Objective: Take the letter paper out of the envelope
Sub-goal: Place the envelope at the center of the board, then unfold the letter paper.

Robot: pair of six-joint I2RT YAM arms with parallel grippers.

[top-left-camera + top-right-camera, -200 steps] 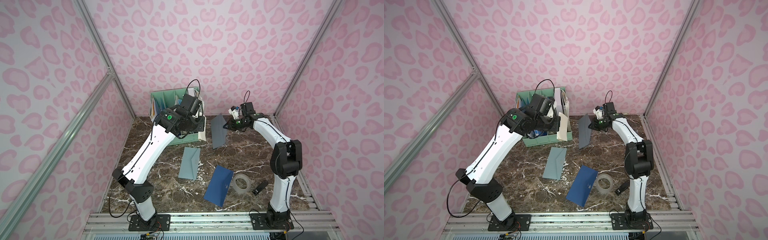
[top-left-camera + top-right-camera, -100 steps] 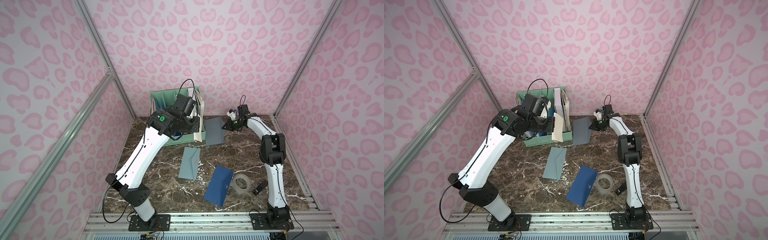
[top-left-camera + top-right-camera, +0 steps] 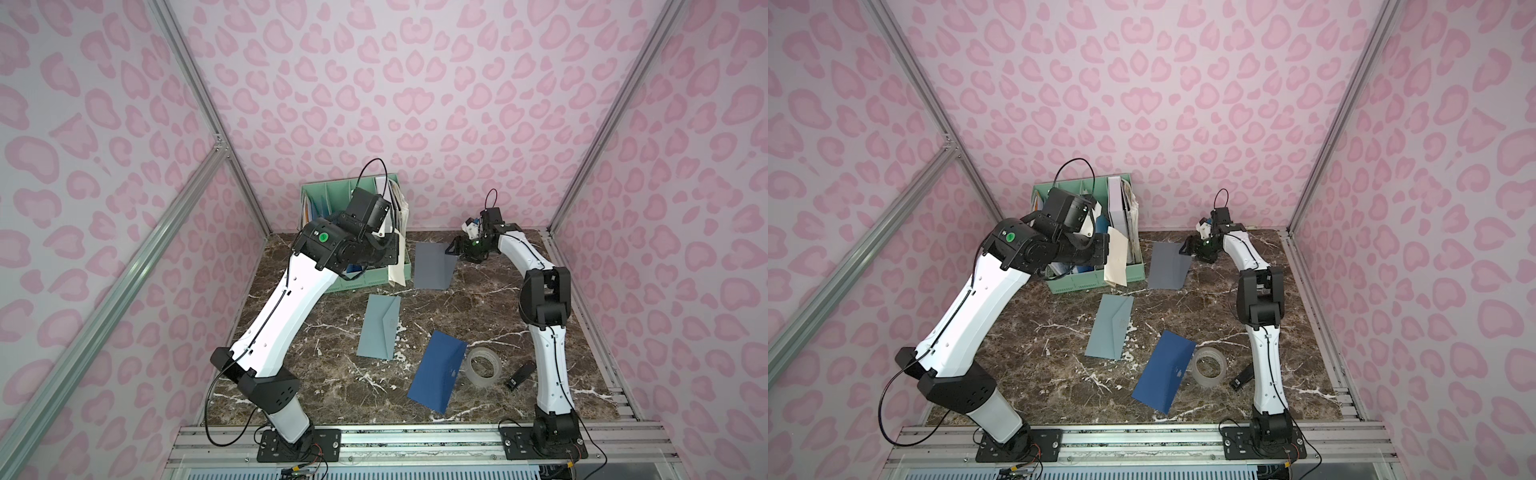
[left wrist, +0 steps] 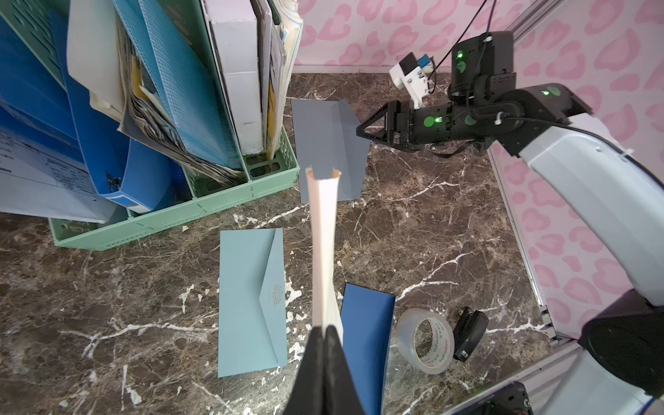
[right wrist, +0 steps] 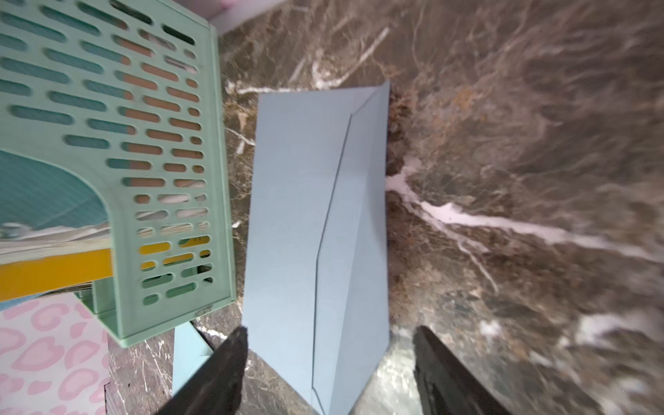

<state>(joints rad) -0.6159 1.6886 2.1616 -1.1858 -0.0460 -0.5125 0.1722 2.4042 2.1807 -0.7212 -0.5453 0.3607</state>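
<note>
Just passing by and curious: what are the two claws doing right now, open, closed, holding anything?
Left gripper: shut on the folded letter paper.
Right gripper: open, empty, at the grey envelope.

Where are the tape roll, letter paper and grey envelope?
tape roll (image 4: 438, 354): left wrist view, printed side.
letter paper (image 4: 323, 251): left wrist view, middle of fold.
grey envelope (image 3: 434, 266): in a top view, middle.

- The file rack (image 3: 365, 281) stands at the back left of the worktop (image 3: 328, 374).
- Just right of the rack, an envelope (image 3: 434, 266) lies flat.
- The letter paper (image 3: 397, 268) hangs upright at the rack's right front corner.
- Before the rack lies a second envelope (image 3: 379, 326).
- Farther forward and rightward of the rack lie a third envelope (image 3: 437, 365), a tape roll (image 3: 469, 368) just beside it, then a small object (image 3: 520, 374).
</note>
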